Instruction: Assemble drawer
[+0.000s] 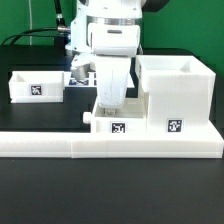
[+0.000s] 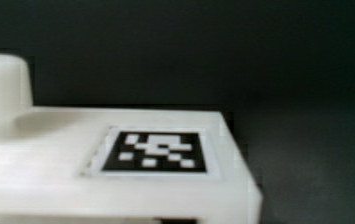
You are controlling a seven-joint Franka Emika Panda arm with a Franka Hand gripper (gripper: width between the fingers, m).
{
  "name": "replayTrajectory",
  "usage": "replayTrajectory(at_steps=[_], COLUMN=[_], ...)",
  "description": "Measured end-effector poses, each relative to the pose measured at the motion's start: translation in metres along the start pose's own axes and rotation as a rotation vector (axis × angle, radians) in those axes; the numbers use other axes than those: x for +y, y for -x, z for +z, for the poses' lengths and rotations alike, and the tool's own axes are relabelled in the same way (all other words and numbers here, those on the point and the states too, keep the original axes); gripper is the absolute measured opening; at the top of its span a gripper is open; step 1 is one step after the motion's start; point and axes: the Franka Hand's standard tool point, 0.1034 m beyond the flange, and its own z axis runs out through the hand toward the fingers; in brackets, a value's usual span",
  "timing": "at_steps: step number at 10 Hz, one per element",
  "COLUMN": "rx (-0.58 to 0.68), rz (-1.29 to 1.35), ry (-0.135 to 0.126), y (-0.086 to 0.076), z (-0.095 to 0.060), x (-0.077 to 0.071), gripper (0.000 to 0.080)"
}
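Observation:
The large white cubic housing (image 1: 175, 95) stands at the exterior view's right, with a tag on its front. One small knobbed tray (image 1: 112, 124) lies just to its left against the border rail, knob (image 1: 88, 118) pointing left. My gripper (image 1: 108, 104) reaches straight down onto this tray and looks shut on its wall. In the wrist view the tray's tagged face (image 2: 160, 150) fills the lower left of the frame, with its knob (image 2: 0, 85) beside it. My fingertips are hidden there. The second small tray (image 1: 35, 87) sits alone at the far left.
The long low white border rail (image 1: 110, 146) runs across the front of the black table. Black cables (image 1: 40, 35) hang behind the arm at the back left.

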Motion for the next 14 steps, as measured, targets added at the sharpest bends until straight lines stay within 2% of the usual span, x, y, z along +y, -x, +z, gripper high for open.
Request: replayTrajectory(at_steps=[13,14], rx=[-0.022,-0.024], rz=[-0.026,-0.026], ry=[-0.001,-0.008], y=[0.0068,0.0076], z=[0.0004,0.0005], x=[0.0014,0.0009], gripper=[0.0044,0.0044])
